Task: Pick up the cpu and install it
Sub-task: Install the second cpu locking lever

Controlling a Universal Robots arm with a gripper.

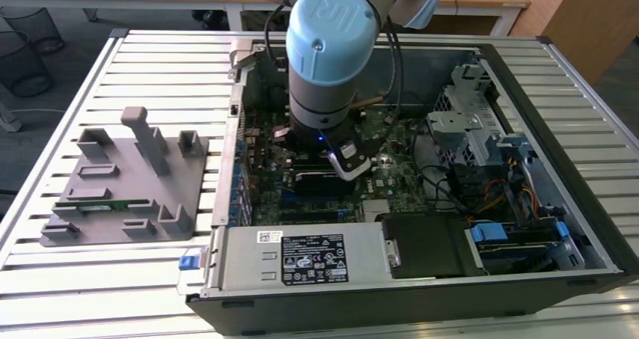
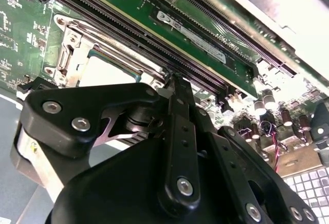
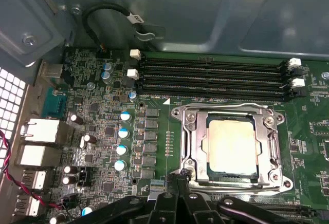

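The cpu (image 3: 231,146), a square chip with a pale shiny top, lies flat inside the metal frame of the motherboard socket (image 3: 187,131). In the second wrist view the cpu (image 2: 105,70) shows as a bright patch in the same frame. My gripper (image 3: 178,178) is shut with nothing in it, its black tips down at the socket frame's edge beside the cpu. The gripper (image 2: 172,82) reaches the frame's corner in the second wrist view. In the exterior view the gripper (image 1: 349,163) hangs inside the open computer case (image 1: 559,227), over the board.
Black memory slots (image 3: 211,77) run beside the socket, and a green memory stick (image 2: 205,39) stands in one. The case walls, a power supply (image 1: 299,257) and a drive cage (image 1: 469,122) hem the arm in. A grey parts fixture (image 1: 130,189) sits at the exterior view's left.
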